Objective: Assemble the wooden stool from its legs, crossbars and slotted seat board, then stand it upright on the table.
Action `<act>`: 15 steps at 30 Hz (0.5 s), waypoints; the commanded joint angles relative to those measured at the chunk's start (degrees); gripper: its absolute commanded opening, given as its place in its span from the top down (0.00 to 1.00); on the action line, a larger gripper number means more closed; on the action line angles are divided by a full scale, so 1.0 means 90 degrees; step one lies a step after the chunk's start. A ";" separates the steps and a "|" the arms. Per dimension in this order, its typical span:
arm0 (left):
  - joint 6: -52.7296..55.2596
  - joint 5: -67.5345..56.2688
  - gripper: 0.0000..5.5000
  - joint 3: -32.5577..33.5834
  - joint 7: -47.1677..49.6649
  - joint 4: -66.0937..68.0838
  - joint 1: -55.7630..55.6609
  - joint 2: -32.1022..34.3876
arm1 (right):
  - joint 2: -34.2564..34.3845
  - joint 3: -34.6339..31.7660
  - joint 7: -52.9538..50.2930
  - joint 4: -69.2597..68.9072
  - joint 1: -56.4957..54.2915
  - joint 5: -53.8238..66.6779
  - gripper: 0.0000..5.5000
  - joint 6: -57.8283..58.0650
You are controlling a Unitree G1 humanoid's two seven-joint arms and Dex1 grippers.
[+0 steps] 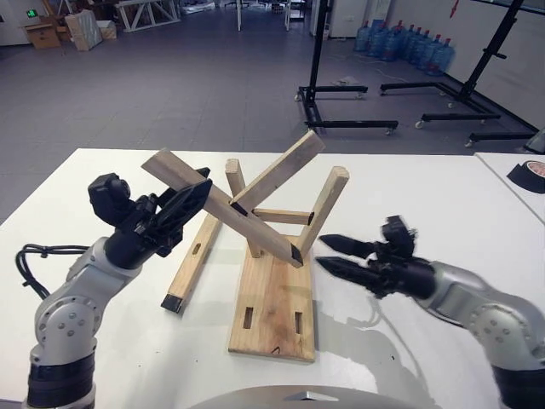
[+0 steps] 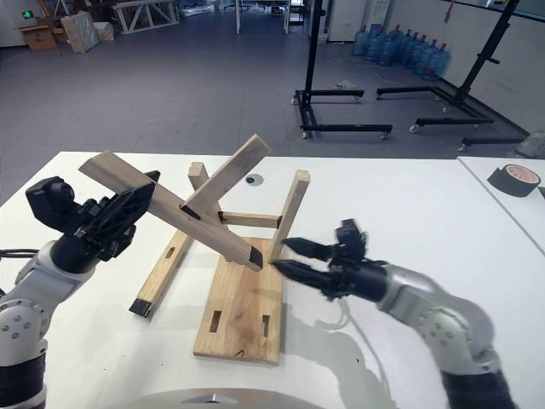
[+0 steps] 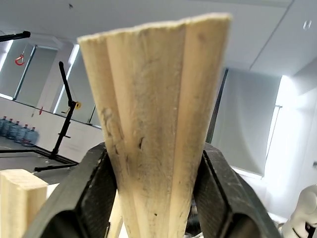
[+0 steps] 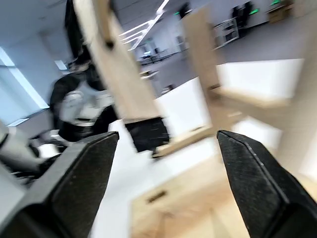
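White tabletop [image 1: 102, 170] in a large hall; black wheeled frames [image 1: 341, 94] and water bottles [image 1: 404, 43] are seen on the floor behind. L tool [image 1: 189, 203] is clamped on a wooden leg [image 1: 226, 209], w/ fingers [image 3: 94, 188] pressed on both sides near its upper end. L arm is bent at the elbow, wrist raised, so the leg is held clear of the tabletop and tilted down to the right, its black capped end [image 1: 295, 253] over the seat board [image 1: 272, 315]. A crossbar is fitted into it by one end. R tool [image 1: 322, 252] is spread well apart, nothing held; tips are pointed at the capped end, just beside it, no contact seen. R arm is stretched low over the tabletop's right part. Seat board is laid flat mid-tabletop, slots up; an upright leg [image 1: 328, 204] and crossbar [image 1: 281, 216] are seen at its far end. A loose leg [image 1: 194, 260] is seen beside the board's left edge.
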 commanded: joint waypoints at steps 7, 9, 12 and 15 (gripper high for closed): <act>0.0291 0.1811 0.63 -0.0479 -0.2295 0.0102 0.0257 0.1834 | 0.0501 -0.0185 -0.0620 0.0245 0.0036 -0.0369 0.35 -0.0342; 0.0266 0.2031 0.63 -0.0629 -0.2458 0.0127 0.0184 0.1916 | 0.0526 -0.0058 -0.0587 0.0254 0.0047 -0.0492 0.35 -0.0335; 0.0206 0.2298 0.63 -0.0798 -0.2589 0.0236 0.0036 0.1922 | 0.0505 0.0075 -0.0519 0.0298 0.0031 -0.0681 0.35 -0.0364; 0.0195 0.2425 0.63 -0.0952 -0.2627 0.0333 -0.0117 0.1806 | 0.0520 0.0132 -0.0455 0.0356 0.0010 -0.0791 0.35 -0.0386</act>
